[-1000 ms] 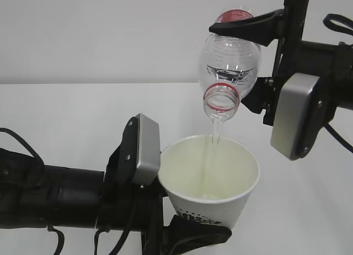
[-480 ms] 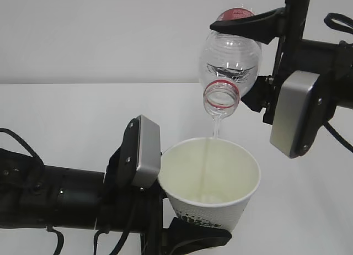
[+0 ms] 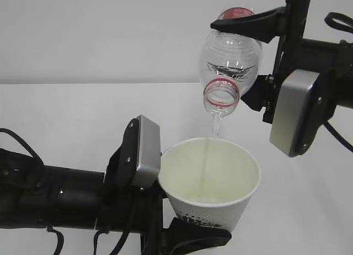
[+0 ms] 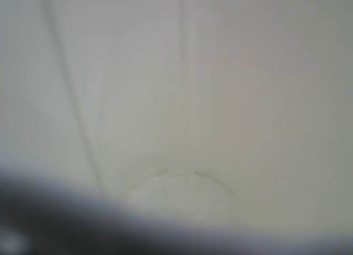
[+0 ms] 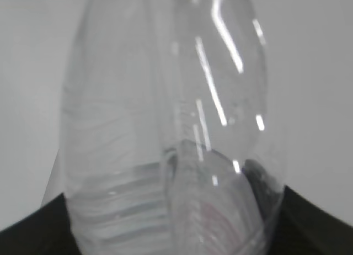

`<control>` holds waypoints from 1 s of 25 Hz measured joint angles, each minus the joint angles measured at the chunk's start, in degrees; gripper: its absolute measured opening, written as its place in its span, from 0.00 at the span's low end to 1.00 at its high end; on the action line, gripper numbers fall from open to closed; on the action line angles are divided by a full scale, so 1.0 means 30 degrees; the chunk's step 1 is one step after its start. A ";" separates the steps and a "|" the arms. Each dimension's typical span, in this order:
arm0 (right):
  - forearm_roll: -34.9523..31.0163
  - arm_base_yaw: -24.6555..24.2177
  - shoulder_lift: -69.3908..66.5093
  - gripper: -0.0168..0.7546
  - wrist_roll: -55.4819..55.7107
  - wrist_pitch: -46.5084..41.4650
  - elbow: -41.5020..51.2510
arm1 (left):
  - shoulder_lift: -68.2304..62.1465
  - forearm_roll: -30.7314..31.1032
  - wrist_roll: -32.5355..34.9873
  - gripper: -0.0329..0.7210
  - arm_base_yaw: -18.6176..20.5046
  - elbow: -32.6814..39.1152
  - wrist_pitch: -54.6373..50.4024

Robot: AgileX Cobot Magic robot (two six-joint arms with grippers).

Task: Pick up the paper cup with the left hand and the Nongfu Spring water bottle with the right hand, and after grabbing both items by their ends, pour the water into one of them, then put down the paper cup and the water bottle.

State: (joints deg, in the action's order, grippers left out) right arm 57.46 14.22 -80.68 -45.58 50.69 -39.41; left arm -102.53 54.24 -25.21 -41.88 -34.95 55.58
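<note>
Check the right hand [image 3: 259,56] first. Its black jaws are clamped across the body of the bottle [image 3: 230,59], one finger [image 3: 248,23] over the upper side and one under the lower side beside the silver-grey plate. You will see the bottle held high at the upper right of the exterior view, tipped mouth-down toward the camera, with the red neck ring at its lowest point and the red label end at the top. In the right wrist view the bottle [image 5: 171,128] fills the picture, clear and ribbed, with dark gripper parts at both lower corners.

Now check the left hand [image 3: 182,227]. It reaches in from the lower left and is closed on the cup [image 3: 212,180] near its base; one black finger [image 3: 193,237] wraps under the printed band. The grey plate sits just beside the cup's left rim.

Note the cup stands upright, directly below the bottle's mouth and apart from it. A thin stream of water [image 3: 212,142] falls from the mouth into the cup. The left wrist view looks inside the cup [image 4: 182,100], where a small pool lies at the bottom.

Both items hang above the white table [image 3: 66,111].
</note>
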 joint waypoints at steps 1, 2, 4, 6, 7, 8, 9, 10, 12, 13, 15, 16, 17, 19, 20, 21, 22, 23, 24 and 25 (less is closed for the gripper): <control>0.0000 0.0000 0.0000 0.69 -0.0027 0.0000 0.0000 | 0.0000 0.0000 0.0000 0.68 0.0000 0.0000 0.0000; 0.0000 0.0000 0.0000 0.69 -0.0027 0.0000 0.0000 | 0.0000 0.0000 0.0000 0.68 0.0000 0.0000 0.0000; 0.0000 0.0000 0.0000 0.69 -0.0202 0.0000 0.0000 | 0.0000 0.0000 0.0000 0.68 0.0000 0.0000 0.0000; 0.0000 0.0000 0.0000 0.69 -0.0238 0.0000 0.0000 | 0.0000 0.0000 0.0000 0.68 0.0000 0.0000 0.0000; 0.0000 0.0000 0.0000 0.69 -0.0274 0.0000 0.0000 | 0.0000 0.0000 0.0000 0.68 0.0000 0.0000 0.0000; 0.0000 0.0000 0.0000 0.69 -0.0314 0.0000 0.0000 | 0.0000 0.0000 0.0000 0.68 0.0000 0.0000 0.0000; 0.0000 0.0000 0.0000 0.69 -0.0314 0.0000 0.0000 | 0.0000 0.0000 0.0000 0.68 0.0000 0.0000 0.0000; 0.0000 0.0000 0.0000 0.69 -0.0314 0.0000 0.0000 | 0.0000 0.0000 0.0000 0.68 0.0000 0.0000 0.0000; 0.0000 0.0000 0.0000 0.69 -0.0339 0.0000 0.0000 | 0.0000 0.0000 0.0000 0.68 0.0000 0.0000 0.0000; 0.0000 0.0000 0.0000 0.69 -0.0339 0.0000 0.0000 | 0.0000 0.0000 0.0000 0.68 0.0000 0.0000 0.0000; 0.0000 0.0000 0.0000 0.69 -0.0339 0.0000 0.0000 | 0.0000 0.0000 0.0000 0.68 0.0000 0.0000 0.0000; 0.0000 0.0000 0.0000 0.69 -0.0339 0.0000 0.0000 | 0.0000 0.0000 0.0000 0.68 0.0000 0.0000 0.0000; 0.0000 0.0000 0.0000 0.69 -0.0355 0.0000 0.0000 | 0.0000 0.0033 0.0000 0.68 0.0000 0.0000 0.0000; 0.0000 0.0000 0.0000 0.69 -0.0384 0.0000 0.0000 | 0.0000 0.0033 0.0000 0.68 0.0000 0.0000 0.0000; 0.0000 0.0000 0.0000 0.69 -0.0384 0.0000 0.0000 | 0.0000 0.0033 0.0000 0.68 0.0000 0.0000 0.0000; 0.0000 0.0000 0.0000 0.69 -0.0384 0.0000 0.0000 | 0.0000 0.0033 0.0000 0.68 0.0000 0.0000 0.0000; 0.0000 0.0000 0.0000 0.69 -0.0384 0.0000 0.0000 | 0.0000 0.0033 0.0000 0.68 0.0000 0.0000 0.0000; 0.0000 0.0000 0.0000 0.69 -0.0384 0.0000 0.0000 | 0.0000 0.0033 0.0000 0.68 0.0000 0.0000 0.0000; 0.0000 0.0000 0.0000 0.69 -0.0384 0.0000 0.0000 | 0.0000 0.0033 0.0000 0.68 0.0000 0.0000 0.0000; 0.0000 0.0000 0.0000 0.69 -0.0384 0.0000 0.0000 | 0.0000 0.0033 0.0000 0.68 0.0000 0.0000 0.0000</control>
State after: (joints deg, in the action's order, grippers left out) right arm 57.46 14.22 -80.68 -46.74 50.69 -39.41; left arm -102.53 54.34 -25.21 -41.88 -34.95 55.58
